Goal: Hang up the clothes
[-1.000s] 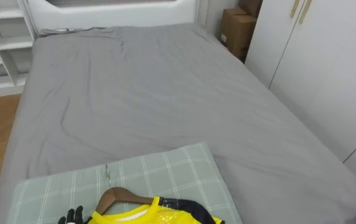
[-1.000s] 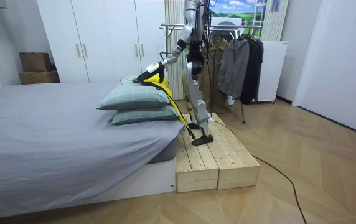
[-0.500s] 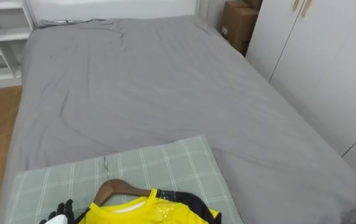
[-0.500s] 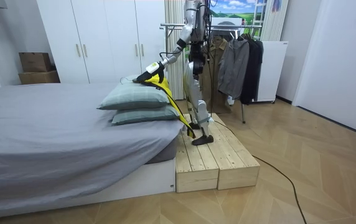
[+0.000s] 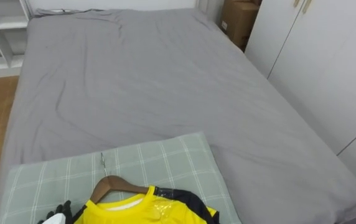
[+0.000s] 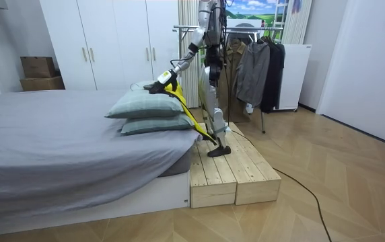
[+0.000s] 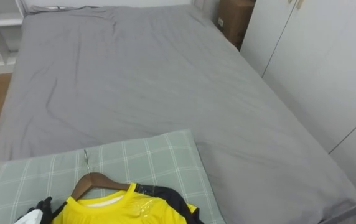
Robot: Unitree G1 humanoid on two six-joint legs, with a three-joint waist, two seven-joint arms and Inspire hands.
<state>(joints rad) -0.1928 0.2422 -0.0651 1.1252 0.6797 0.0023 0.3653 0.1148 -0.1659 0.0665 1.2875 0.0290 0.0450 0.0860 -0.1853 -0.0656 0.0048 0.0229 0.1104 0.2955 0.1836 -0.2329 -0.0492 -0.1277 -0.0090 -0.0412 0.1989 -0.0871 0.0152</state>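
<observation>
Shirt point(image 5: 144, 211), yellow, lying on wooden hanger point(image 5: 112, 185) on checked pillow point(image 5: 159, 162), just right of left hand point(image 5: 58, 213). Hanger bar running sideways from hand, hook pointing away from it. Left hand sitting nearest. Fingers slightly spread; cannot tell if hand gripping.

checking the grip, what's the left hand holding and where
Cannot be told: the left hand sits at one shoulder of the yellow shirt, by the hanger; its grip is hidden.
</observation>
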